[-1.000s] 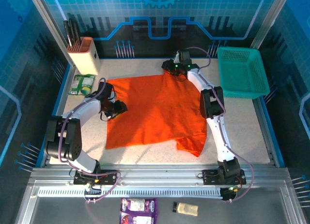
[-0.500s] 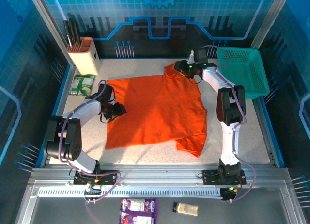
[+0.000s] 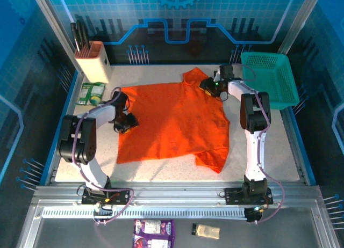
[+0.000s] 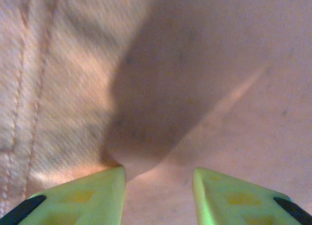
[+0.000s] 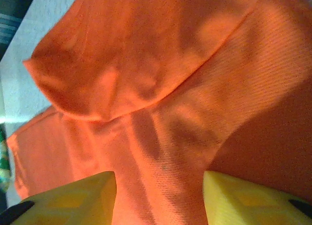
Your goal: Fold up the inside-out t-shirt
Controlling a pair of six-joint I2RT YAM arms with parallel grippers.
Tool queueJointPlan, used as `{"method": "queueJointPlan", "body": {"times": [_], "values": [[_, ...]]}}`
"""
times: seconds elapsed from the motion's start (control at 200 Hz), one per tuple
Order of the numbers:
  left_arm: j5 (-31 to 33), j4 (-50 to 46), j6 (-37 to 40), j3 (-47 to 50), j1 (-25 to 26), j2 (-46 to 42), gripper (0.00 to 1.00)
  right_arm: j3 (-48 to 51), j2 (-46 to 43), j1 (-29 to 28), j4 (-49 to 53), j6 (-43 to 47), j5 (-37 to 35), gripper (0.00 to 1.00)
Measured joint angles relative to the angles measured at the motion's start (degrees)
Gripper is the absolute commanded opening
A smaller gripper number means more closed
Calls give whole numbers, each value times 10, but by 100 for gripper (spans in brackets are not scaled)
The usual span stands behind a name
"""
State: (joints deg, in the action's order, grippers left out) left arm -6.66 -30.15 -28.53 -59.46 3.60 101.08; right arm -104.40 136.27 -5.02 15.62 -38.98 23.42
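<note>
T-shirt (image 3: pixel 172 122), one; basket (image 3: pixel 269 79), one.

The left arm (image 3: pixel 80 143) goes up from its base at the near left, bends at the elbow, and reaches to the right. The left gripper (image 3: pixel 128 122) sits low at the end of it. Its two yellow-green fingers (image 4: pixel 87 196) are apart, with a gap between them.

The right arm (image 3: pixel 252 146) stands long and straight from its base at the near right, then bends left at the far end. The right gripper (image 3: pixel 207 86) points left. Its yellow fingers (image 5: pixel 73 196) are spread apart too.
</note>
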Motion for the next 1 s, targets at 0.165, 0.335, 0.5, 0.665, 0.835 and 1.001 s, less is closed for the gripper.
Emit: {"method": "queueJointPlan", "body": {"times": [0.165,0.335,0.5,0.665,0.835,1.001], "values": [[-5,1,0,-64,-14,53,41,-30,20,27,8,0,-8,51],[-16,9,2,-138,-17,110,41,-55,28,47,29,5,-21,51],[-28,9,4,-191,-22,142,40,-89,28,50,75,30,-23,51],[-39,1,4,-197,-26,122,41,-95,-22,39,125,65,-24,51],[-59,-3,4,-169,-18,30,41,24,-184,10,142,86,-24,50],[-83,0,1,-105,33,-80,40,202,-369,-35,155,106,-40,49]]}}
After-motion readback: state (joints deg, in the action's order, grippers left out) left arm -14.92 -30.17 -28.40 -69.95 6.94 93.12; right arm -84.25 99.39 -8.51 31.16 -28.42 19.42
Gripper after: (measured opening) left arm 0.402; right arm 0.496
